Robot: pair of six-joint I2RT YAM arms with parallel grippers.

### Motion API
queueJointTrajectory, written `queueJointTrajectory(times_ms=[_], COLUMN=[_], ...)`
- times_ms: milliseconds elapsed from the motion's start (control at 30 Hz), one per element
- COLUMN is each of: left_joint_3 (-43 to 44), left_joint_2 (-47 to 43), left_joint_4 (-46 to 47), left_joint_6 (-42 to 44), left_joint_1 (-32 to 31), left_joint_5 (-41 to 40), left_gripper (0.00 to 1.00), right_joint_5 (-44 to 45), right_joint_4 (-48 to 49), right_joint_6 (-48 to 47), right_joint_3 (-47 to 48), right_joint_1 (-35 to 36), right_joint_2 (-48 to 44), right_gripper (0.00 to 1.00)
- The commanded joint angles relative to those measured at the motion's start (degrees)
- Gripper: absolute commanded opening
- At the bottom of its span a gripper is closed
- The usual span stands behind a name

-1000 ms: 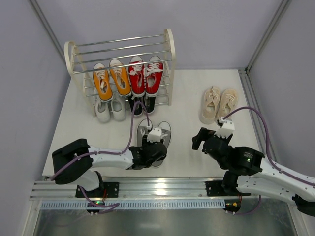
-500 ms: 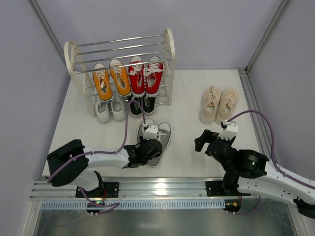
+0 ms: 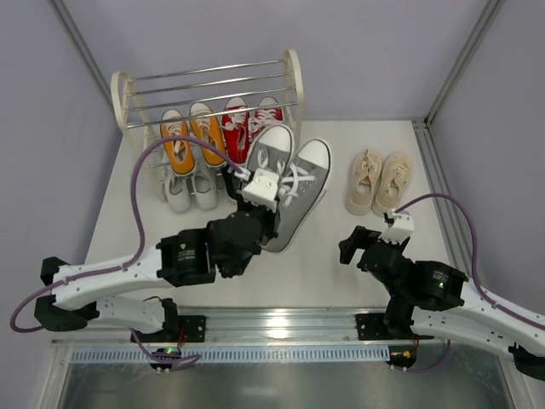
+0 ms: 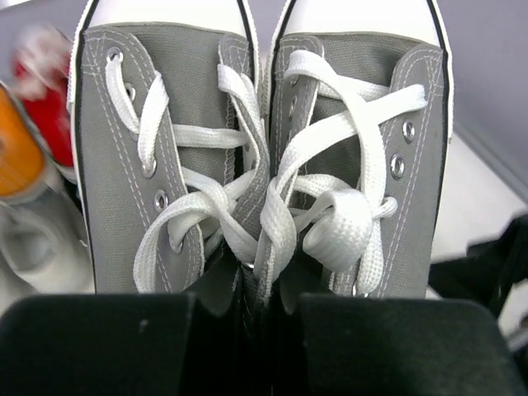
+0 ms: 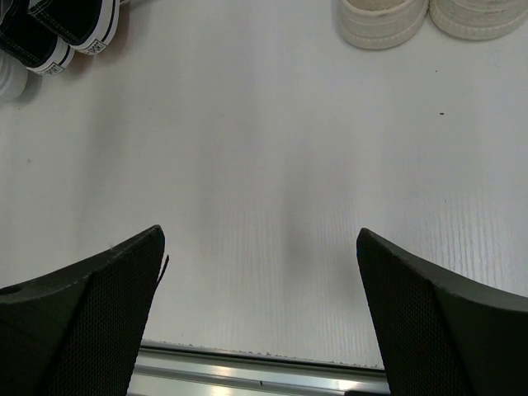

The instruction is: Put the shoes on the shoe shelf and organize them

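My left jaws are pinched narrow on the grey pair (image 3: 291,183), gripping both shoes where their inner sides meet and holding them up just near of the shoe shelf (image 3: 293,81). They hide part of the red pair (image 3: 241,128). The orange pair (image 3: 192,136) sits left of it, with the white pair (image 3: 189,189) below. My right jaws gape wide over the bare surface (image 5: 264,165), with the beige pair (image 3: 379,181) beyond them and the black pair (image 5: 66,33) far left.

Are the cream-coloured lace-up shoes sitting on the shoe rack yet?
No, the beige canvas sneakers lie on the white table, to the right of the cream-framed metal-rod shoe shelf.
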Motion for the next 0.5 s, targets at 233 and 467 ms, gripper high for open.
queueJointTrajectory(times_ms=[233,467], left_joint_3=[42.84,75.91], left_joint_2=[14.15,32.70], left_joint_4=[-15.03,-27.96], left_joint_6=[16.13,10.95], left_joint_1=[34.23,59.45], left_joint_5=[18.49,34.87], left_gripper=[0.00,0.00], right_joint_5=[1.60,0.11], right_joint_4=[2.81,4.92], right_joint_6=[-3.67,-6.57], right_joint_3=[1.80,1.98], right_joint_1=[-0.09,-0.09], right_joint_2=[-0.28,-0.37], right_gripper=[0.97,0.97])
